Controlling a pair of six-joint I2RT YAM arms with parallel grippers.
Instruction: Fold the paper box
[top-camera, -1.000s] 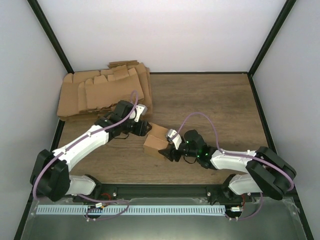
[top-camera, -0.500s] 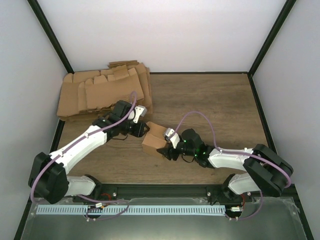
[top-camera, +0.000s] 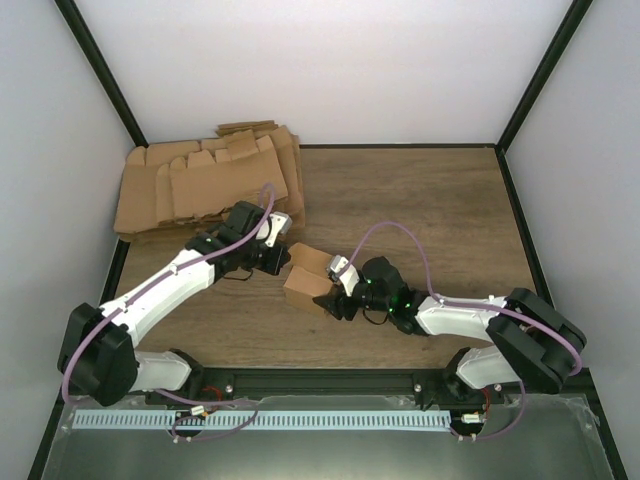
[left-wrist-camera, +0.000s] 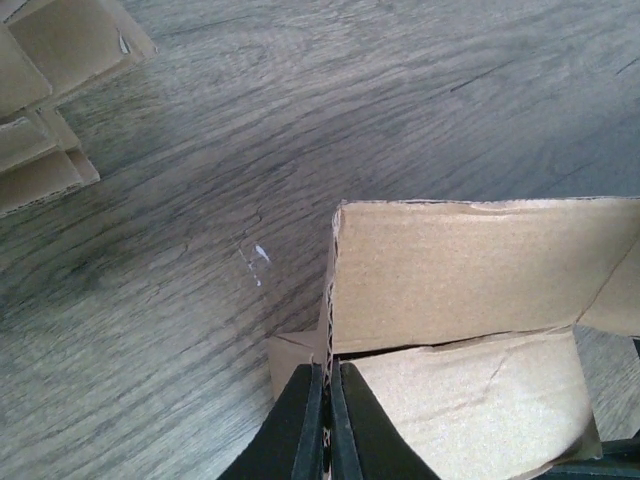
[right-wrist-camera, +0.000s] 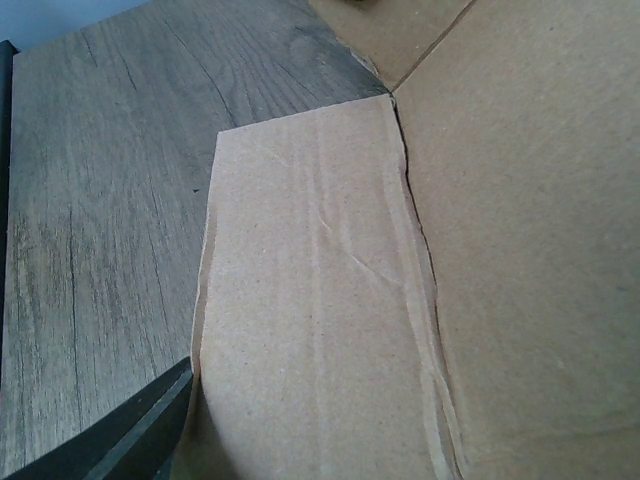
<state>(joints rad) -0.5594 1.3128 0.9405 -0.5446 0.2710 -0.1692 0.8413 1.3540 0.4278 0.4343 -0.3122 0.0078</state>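
Note:
The paper box is a small brown carton, partly formed, lying on the wooden table between the two arms. My left gripper is at its far-left end. In the left wrist view the left gripper is shut on the thin corrugated edge of an upright box wall. My right gripper is at the near-right end. In the right wrist view the box fills the space between the jaws. One dark finger lies against the box's left side and the other finger is hidden.
A big untidy pile of flat brown cardboard blanks lies at the back left, and its corner shows in the left wrist view. Black frame posts and white walls stand around the wooden table.
My left gripper has closed from open onto the box's wall edge. The box and my right gripper have shifted slightly to the left.

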